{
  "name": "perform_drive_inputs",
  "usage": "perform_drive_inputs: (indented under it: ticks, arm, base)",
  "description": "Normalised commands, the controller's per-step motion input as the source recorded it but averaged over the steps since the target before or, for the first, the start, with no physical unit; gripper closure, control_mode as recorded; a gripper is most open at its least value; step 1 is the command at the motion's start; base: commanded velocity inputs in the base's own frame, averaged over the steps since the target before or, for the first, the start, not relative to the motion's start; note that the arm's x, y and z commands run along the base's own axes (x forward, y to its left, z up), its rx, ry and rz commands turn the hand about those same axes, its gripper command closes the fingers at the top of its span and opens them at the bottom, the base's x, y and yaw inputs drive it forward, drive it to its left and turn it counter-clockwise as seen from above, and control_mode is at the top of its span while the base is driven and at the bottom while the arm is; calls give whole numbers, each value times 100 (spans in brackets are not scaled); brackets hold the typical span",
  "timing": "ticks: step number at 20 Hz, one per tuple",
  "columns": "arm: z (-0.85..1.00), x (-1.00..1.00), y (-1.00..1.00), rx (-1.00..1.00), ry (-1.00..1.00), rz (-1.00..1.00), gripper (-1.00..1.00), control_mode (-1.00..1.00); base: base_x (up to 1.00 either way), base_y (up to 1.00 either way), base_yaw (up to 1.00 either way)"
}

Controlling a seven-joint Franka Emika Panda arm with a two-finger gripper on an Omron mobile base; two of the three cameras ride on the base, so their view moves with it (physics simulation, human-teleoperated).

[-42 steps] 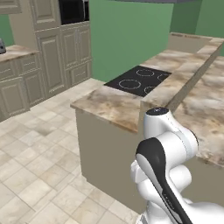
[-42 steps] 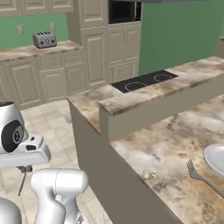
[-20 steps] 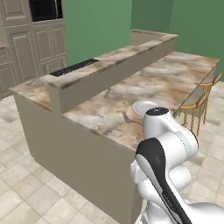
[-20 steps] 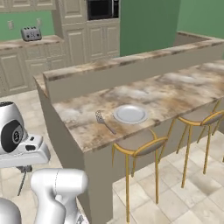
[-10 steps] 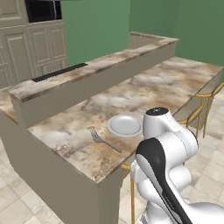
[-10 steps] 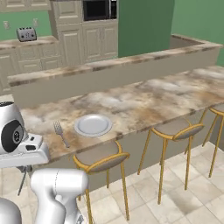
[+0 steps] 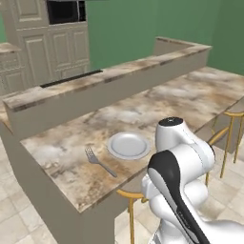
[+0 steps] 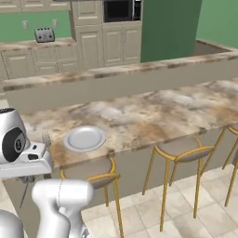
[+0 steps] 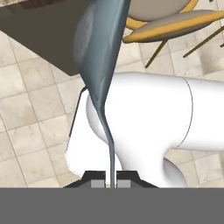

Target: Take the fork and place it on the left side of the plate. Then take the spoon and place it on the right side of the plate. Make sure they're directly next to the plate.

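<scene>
My gripper [image 9: 111, 184] is shut on the thin handle of the spoon [image 9: 99, 48], whose pale bluish-grey bowl rises close to the hand camera. The round grey-white plate [image 7: 127, 145] lies near the front edge of the marble counter [image 7: 190, 97]. The fork [image 7: 101, 163] lies on the counter just left of the plate, tines pointing away from the edge, with a small gap between them. In the right base view the plate [image 8: 84, 138] sits right of my arm, and the fork [image 8: 46, 137] is partly hidden behind the arm.
Bar stools with yellow frames [image 8: 179, 147] stand tucked under the counter's front edge; another stool [image 7: 234, 114] is at the right. A raised ledge [image 7: 109, 76] runs along the counter's far side. Cabinets and a toaster [image 8: 44, 34] line the back wall.
The whole picture has shifted as the base drove along the counter; the plate and fork now sit nearer and more central. The spoon stays held in the shut gripper.
</scene>
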Motion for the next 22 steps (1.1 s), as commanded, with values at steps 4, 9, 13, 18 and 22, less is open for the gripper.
perform_drive_inputs:
  ticks: [4, 9, 13, 18, 22]
  arm:
    - [0, 0, 0, 0, 0, 0, 100, 100]
    - [0, 0, 0, 0, 0, 0, 100, 100]
    - [0, 0, 0, 0, 0, 0, 100, 100]
    - [0, 0, 0, 0, 0, 0, 100, 100]
    - [0, 0, 0, 0, 0, 0, 100, 100]
  base:
    - [25, -100, 29]
    - [5, -100, 25]
    - [9, -100, 23]
    - [57, -100, 22]
    - [91, -49, 18]
